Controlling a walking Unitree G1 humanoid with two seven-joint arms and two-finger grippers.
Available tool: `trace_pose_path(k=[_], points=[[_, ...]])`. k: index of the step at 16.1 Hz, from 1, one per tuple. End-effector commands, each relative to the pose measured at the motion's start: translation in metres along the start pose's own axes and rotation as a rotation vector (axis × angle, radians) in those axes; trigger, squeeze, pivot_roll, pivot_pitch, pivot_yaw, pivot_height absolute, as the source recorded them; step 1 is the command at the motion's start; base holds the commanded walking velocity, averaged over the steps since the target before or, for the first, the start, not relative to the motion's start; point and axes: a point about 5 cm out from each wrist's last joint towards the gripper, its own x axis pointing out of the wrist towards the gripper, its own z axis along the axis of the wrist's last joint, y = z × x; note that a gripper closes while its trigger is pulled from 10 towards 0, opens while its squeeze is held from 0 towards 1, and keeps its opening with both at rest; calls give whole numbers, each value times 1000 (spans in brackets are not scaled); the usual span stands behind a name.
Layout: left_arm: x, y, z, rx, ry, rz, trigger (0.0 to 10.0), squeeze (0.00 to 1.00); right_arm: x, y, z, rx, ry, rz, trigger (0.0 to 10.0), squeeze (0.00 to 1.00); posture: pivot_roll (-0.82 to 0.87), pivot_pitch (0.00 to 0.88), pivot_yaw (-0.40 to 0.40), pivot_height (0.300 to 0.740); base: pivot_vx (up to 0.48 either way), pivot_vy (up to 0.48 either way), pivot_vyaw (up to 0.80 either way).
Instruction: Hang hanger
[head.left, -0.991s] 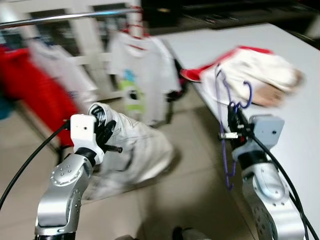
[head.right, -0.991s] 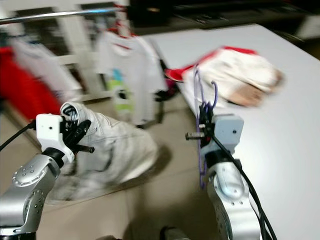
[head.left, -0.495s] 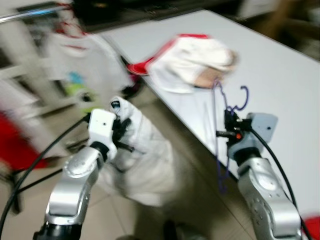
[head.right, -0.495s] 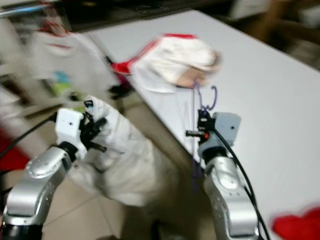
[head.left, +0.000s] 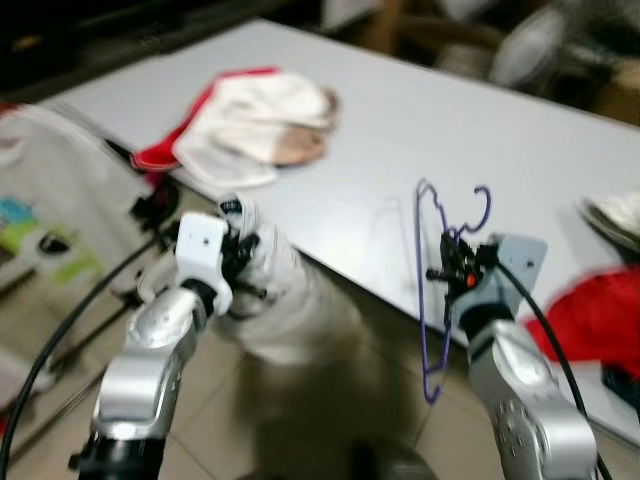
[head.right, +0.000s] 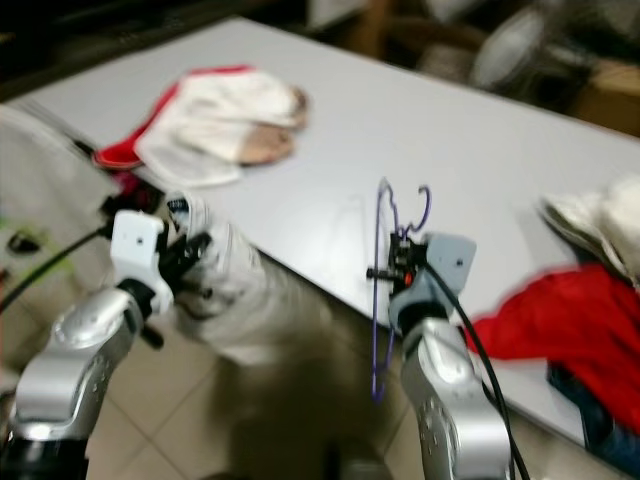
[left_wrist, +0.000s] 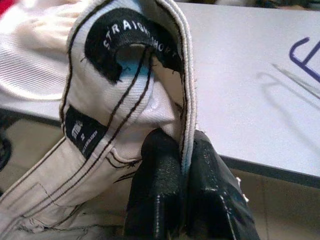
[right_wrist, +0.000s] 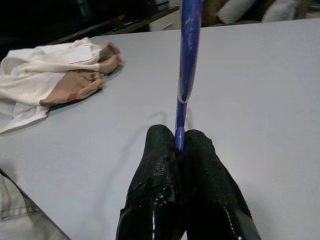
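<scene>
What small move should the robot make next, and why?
Probably bring the two grippers together over the table. The right gripper is shut on the hanger, the left gripper on the trousers' waistband, and the two are still apart.

Crumpled shirt (head.left: 255, 125) on the table (head.left: 400, 130) far left, clothes heap (head.left: 600, 310) right.

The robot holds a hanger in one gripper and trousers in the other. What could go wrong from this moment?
1. The right gripper pinches only the thin wire of the purple hanger, so the hanger may swing or twist between the fingers.
2. The left gripper grips only the waistband edge of the white trousers; the rest hangs toward the floor and could slip out or drag.
3. The hanger hangs close to the edge of the grey table and might catch on it.
</scene>
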Motion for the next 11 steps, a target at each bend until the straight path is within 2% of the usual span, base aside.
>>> trace_pose_path(k=[1,7,10,11], points=[[1,-2,12,23,-33,-28,10000,0,-1,-1,2,0,1,-15,10000,0,-115,96,79,740,0,371,-800],[-3,3,10,28,-32,-24,10000,0,-4,-1,-3,9,17,-25,10000,0,-117,74,65,740,0,384,-800],[-5,0,7,15,-25,-25,10000,0,-3,-2,-4,6,25,-13,10000,0,-103,87,62,740,0,391,-800],[-7,-1,7,19,-21,-37,10000,0,-2,-1,-3,19,17,-11,10000,0,-103,86,64,740,0,394,0]])
